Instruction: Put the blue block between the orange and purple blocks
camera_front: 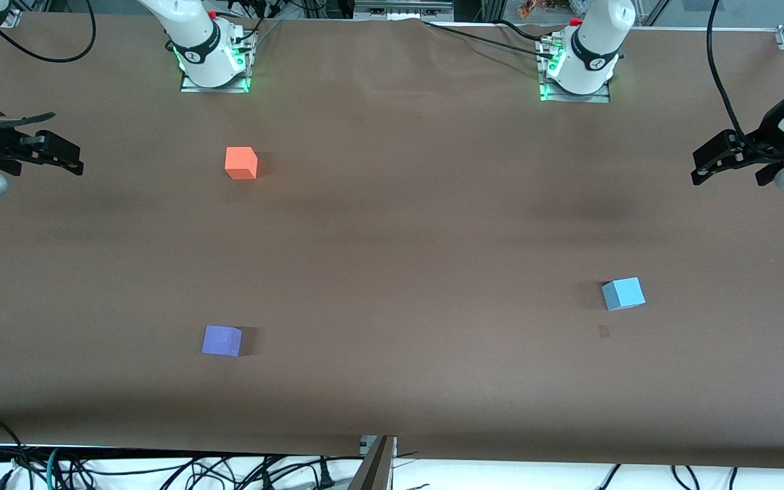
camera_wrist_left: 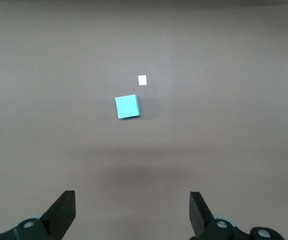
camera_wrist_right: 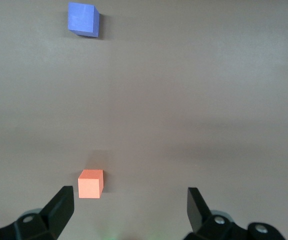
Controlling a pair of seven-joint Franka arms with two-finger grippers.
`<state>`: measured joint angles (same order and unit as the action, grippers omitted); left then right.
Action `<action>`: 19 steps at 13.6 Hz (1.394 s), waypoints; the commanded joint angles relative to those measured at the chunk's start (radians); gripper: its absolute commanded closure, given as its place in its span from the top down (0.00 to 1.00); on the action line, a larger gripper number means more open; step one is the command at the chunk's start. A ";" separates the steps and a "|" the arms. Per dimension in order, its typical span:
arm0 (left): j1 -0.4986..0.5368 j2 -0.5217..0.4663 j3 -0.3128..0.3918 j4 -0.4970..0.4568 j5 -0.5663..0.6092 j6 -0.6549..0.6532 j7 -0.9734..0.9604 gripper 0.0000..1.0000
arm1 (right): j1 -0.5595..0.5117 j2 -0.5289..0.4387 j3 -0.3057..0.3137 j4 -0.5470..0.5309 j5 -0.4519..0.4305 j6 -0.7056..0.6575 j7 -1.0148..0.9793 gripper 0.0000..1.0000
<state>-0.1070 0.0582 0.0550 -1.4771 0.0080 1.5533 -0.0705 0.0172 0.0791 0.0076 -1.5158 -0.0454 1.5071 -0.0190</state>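
Note:
The blue block point(camera_front: 623, 293) lies on the brown table toward the left arm's end, and shows in the left wrist view point(camera_wrist_left: 127, 106). The orange block point(camera_front: 241, 163) lies toward the right arm's end, close to that arm's base. The purple block point(camera_front: 222, 340) lies nearer to the front camera than the orange one, with bare table between them. Both show in the right wrist view, orange point(camera_wrist_right: 90, 183) and purple point(camera_wrist_right: 83, 19). My left gripper point(camera_front: 729, 170) point(camera_wrist_left: 132, 200) is open and empty, up in the air at its end of the table. My right gripper point(camera_front: 65, 156) point(camera_wrist_right: 130, 197) is open and empty, waiting at its end.
A small flat square marker point(camera_front: 603, 331) lies on the table just nearer to the front camera than the blue block; it also shows in the left wrist view point(camera_wrist_left: 142, 79). Cables point(camera_front: 722, 75) hang near the left arm's end. A metal bracket point(camera_front: 375, 463) stands at the table's near edge.

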 commanded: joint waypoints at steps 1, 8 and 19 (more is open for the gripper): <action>0.007 0.006 0.002 0.028 -0.016 -0.018 -0.003 1.00 | -0.006 0.005 0.002 0.017 0.004 -0.004 -0.012 1.00; 0.003 0.008 -0.001 0.031 -0.016 -0.018 -0.006 1.00 | -0.005 0.005 0.003 0.017 0.005 -0.004 -0.012 1.00; 0.010 0.008 0.002 0.029 -0.029 -0.019 -0.003 1.00 | -0.006 0.005 0.002 0.017 0.006 -0.004 -0.012 1.00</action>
<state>-0.1037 0.0582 0.0578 -1.4733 -0.0039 1.5532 -0.0705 0.0171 0.0792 0.0076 -1.5158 -0.0454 1.5071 -0.0190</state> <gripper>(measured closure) 0.000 0.000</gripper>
